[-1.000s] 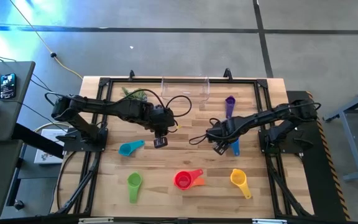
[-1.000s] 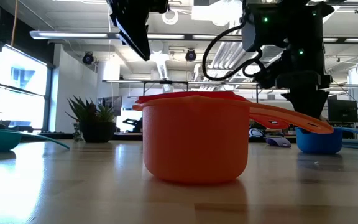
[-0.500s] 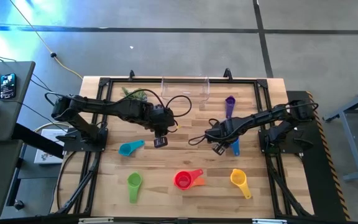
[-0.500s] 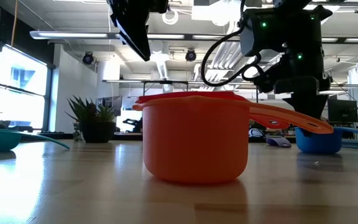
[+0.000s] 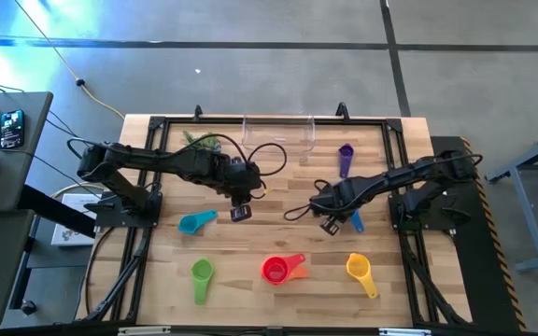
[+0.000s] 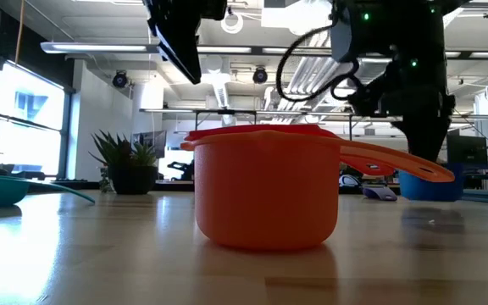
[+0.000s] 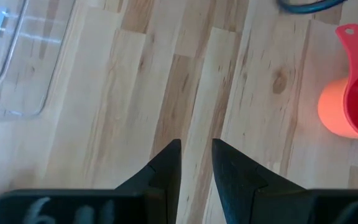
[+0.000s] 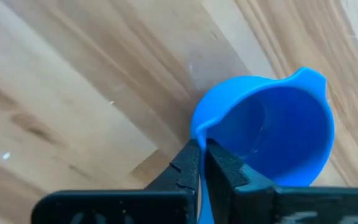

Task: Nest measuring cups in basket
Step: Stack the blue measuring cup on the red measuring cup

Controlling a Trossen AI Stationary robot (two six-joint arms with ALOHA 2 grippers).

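A: What fills the middle?
B: An orange cup point(image 6: 265, 199) with a red cup point(image 6: 261, 132) nested inside, on the wooden table point(image 6: 100, 263).
A: And behind it?
B: A spiky plant point(image 6: 124, 165) and the blue cup point(image 6: 430, 185) under the right gripper point(image 6: 430, 144).

Grey concrete floor point(image 5: 250, 75) with dark seams around the wood table point(image 5: 278, 299). Black desk point(image 5: 7, 140) at left edge of high view, phone point(image 5: 10, 129) on it. Low view: open workshop, white ceiling with pipes point(image 6: 252, 76) and strip lights, bright window point(image 6: 32, 119) at left, potted plant point(image 6: 130, 161) left of centre.
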